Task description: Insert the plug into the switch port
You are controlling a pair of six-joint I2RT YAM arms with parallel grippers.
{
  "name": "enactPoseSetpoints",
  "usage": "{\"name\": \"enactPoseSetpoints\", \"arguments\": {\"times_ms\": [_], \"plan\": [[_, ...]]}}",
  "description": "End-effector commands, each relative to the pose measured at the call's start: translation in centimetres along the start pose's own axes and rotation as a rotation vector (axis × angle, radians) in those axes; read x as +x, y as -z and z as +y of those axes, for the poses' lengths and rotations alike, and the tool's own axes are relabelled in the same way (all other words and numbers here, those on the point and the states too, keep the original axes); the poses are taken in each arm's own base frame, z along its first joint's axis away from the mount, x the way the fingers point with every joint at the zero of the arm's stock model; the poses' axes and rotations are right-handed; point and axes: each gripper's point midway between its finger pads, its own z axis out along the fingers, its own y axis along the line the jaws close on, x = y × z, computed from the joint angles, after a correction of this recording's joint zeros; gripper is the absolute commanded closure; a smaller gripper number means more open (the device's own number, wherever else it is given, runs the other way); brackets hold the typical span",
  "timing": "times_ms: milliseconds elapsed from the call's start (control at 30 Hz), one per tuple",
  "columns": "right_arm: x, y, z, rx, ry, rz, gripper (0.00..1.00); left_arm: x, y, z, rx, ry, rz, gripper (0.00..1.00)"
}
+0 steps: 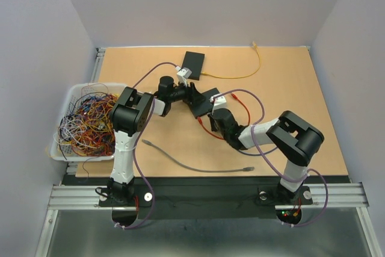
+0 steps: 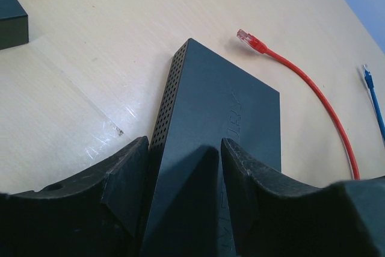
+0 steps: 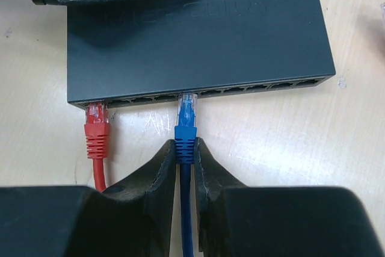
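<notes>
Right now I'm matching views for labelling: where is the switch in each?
Top external: switch mid-picture.
Left wrist: switch at centre, held by left end effector.
Right wrist: switch in upper half; right end effector holds blue plug at its ports.
Shared landmark: red cable.

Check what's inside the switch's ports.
Red plug sits in the leftmost port; blue plug, pinched by the right gripper, has its tip at another. Depth inside the switch is hidden.

The left arm (image 1: 131, 112) and the right arm (image 1: 298, 136) were bent inward, wrists nearly meeting. The left pincer (image 2: 183, 147) stood half spread in a grip. The right pincer (image 3: 184, 144) was pinched almost closed.
</notes>
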Motion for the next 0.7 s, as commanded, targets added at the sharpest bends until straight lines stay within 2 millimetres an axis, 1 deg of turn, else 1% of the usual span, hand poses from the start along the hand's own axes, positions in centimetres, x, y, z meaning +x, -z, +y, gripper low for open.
{"name": "enactPoseSetpoints", "arguments": {"times_ms": [0,33,100,200,333,533,633,667], "plan": [[-4.7,-1.5,1.4,-0.003,-0.073,-0.155,1.0,1.5,-0.4,-1.6,0.082,0.025,0.065,0.39],[-4.1,-1.8,1.3,0.003,-0.066,-0.142,1.0,1.5,-0.4,-1.6,0.082,0.027,0.065,0.39],[-3.7,-2.1,1.3,0.009,-0.065,-0.136,1.0,1.6,-0.4,-1.7,0.088,0.027,0.067,0.39],[-3.5,-2.4,1.2,0.018,-0.06,-0.134,1.0,1.7,-0.4,-1.7,0.09,0.028,0.069,0.39],[-4.1,-2.3,1.3,0.017,-0.056,-0.148,1.0,1.7,-0.4,-1.7,0.098,0.028,0.072,0.39],[-6.4,-1.9,1.5,0.005,-0.012,-0.192,1.0,2.1,-0.5,-2.1,0.131,0.028,0.087,0.39],[-6.8,-2.1,1.7,-0.01,0.019,-0.196,1.0,2.4,-0.5,-2.5,0.161,0.032,0.102,0.39],[-7.3,-2.2,1.8,-0.01,0.032,-0.206,1.0,2.6,-0.5,-2.7,0.179,0.034,0.11,0.39]]}}
